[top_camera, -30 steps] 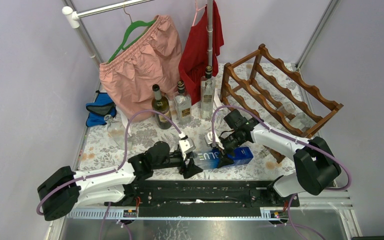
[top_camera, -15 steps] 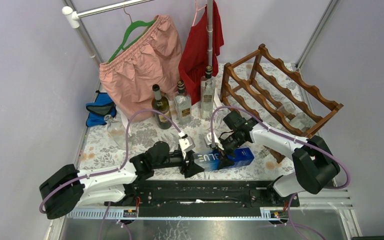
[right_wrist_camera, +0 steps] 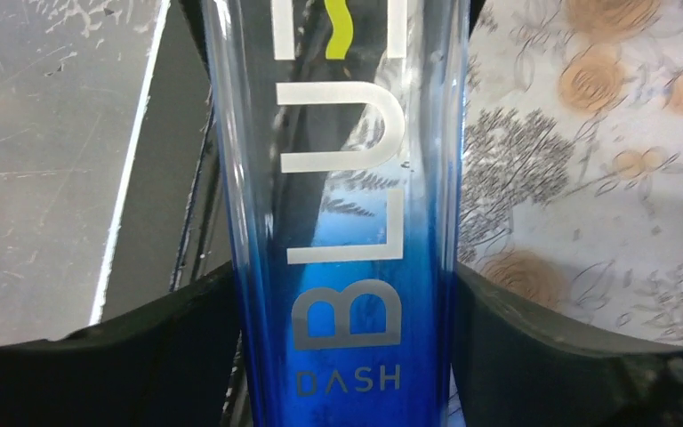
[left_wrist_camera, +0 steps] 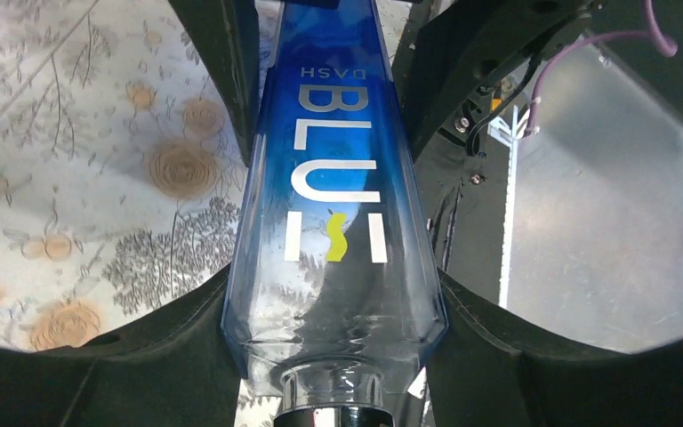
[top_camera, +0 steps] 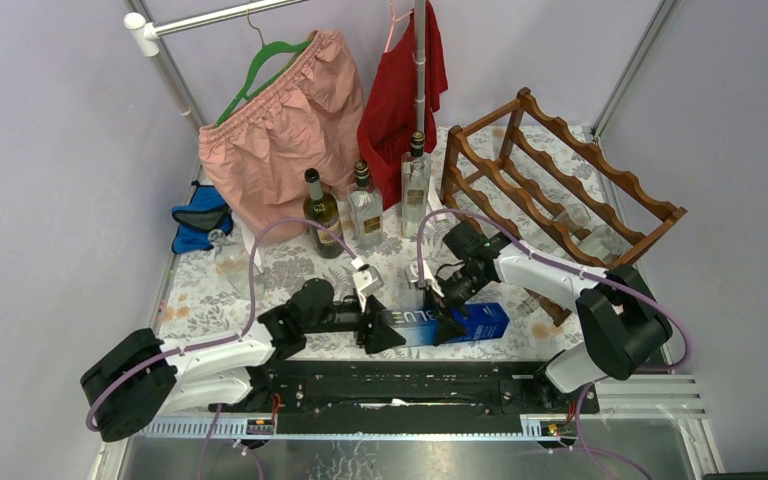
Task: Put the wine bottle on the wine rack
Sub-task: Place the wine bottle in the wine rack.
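The wine bottle [top_camera: 465, 324], blue fading to clear with white "BLUE DASH" lettering, lies on its side near the table's front edge. My left gripper [top_camera: 374, 322] is shut on its clear shoulder end; in the left wrist view the black fingers [left_wrist_camera: 169, 347] press both sides of the wine bottle [left_wrist_camera: 333, 196] just above the neck. My right gripper [top_camera: 441, 311] is opening around the blue body; its fingers [right_wrist_camera: 534, 338] hug the wine bottle [right_wrist_camera: 347, 178] on both sides. The reddish-brown wine rack [top_camera: 560, 190] stands at the back right, apart from both grippers.
Three upright bottles [top_camera: 365, 205] stand at the back centre, left of the rack. Pink shorts [top_camera: 280, 130] and a red garment [top_camera: 400, 90] hang behind them. A blue bag [top_camera: 200, 220] lies at the left. The black mounting rail [top_camera: 400, 385] runs just in front of the bottle.
The left jaws have closed in onto the bottle's shoulder. The bottle has turned more level and shifted slightly toward the front edge, both arms following it.
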Robot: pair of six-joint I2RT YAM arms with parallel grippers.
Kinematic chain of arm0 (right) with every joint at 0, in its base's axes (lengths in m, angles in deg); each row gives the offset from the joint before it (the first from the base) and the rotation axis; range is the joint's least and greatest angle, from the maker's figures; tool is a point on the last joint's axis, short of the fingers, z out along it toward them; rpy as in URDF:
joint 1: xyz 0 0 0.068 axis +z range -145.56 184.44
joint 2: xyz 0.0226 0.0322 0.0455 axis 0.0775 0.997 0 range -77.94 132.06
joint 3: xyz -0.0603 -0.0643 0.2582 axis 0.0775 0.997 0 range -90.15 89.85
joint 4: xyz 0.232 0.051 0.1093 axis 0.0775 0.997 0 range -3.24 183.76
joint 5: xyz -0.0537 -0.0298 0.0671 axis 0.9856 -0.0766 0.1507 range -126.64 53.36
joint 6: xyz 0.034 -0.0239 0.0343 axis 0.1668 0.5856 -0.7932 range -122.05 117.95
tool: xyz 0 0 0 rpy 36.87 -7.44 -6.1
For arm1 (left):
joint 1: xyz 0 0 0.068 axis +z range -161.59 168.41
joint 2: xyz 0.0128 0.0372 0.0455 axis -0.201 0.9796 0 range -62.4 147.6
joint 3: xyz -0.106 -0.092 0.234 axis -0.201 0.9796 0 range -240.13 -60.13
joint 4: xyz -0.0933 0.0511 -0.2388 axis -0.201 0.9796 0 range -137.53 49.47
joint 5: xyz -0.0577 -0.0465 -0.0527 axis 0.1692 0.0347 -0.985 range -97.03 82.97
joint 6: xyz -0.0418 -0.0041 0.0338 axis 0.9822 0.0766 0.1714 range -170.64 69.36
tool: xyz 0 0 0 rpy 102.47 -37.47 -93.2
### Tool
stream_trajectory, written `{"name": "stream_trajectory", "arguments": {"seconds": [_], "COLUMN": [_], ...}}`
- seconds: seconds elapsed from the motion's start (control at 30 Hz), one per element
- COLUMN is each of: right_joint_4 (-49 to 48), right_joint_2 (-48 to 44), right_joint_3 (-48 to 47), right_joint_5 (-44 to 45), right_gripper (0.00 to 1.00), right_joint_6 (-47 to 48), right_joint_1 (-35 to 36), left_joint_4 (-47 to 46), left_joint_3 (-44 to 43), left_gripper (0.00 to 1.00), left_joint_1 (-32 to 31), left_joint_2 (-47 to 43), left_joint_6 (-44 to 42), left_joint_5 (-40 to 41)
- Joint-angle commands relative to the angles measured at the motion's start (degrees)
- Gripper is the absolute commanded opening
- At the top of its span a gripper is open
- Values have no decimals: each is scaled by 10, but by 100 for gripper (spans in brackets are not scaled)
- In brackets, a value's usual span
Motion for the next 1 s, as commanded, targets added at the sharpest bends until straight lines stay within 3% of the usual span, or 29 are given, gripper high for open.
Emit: {"name": "stream_trajectory", "arguments": {"seconds": [0.0,0.23,0.53,0.77,0.97], "right_joint_4": [-38,16,60,74,65], "right_joint_2": [15,-3,-97,-126,-148], "right_joint_3": [-52,-137,-210,-265,-283], "right_joint_5": [-38,0,-27,-37,-26], "right_gripper": [96,100,100,100,100], "right_joint_6": [-66,-141,-192,-221,-244], "right_joint_1": [4,1,-58,-71,-79], "left_joint_4": [-66,-137,-335,-339,-410], "left_joint_3": [37,119,257,248,250], "left_gripper": [0,0,0,0,0], "left_joint_1": [30,49,50,50,49], "left_joint_2": [-28,-94,-166,-187,-128], "left_joint_6": [118,221,433,465,496], "left_joint_5": [-7,28,157,194,218]}}
